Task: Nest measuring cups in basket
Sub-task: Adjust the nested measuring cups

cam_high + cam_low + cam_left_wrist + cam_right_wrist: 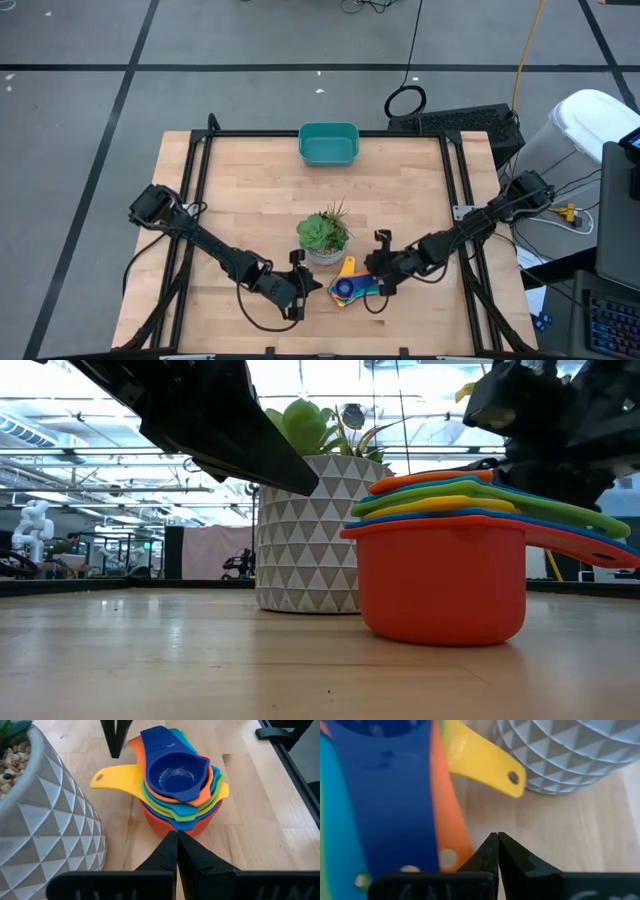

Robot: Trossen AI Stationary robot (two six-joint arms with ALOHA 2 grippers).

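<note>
potted plant just beside cup stack, basket seemingly unobstructed

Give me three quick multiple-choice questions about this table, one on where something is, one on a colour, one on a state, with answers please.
1. Where is the stack of measuring cups?
A. inside the basket
B. on the table beside the potted plant
C. held up in the air

2. What colour is the top cup?
A. dark blue
B. yellow
C. white

3. How are the left gripper and right gripper?
A. both shut
B. both open
C. one gripping a cup

Answers: B, the stack stands by the potted plant, far from the basket; A, blue cup uppermost; A, fingers pressed together, empty.
</note>
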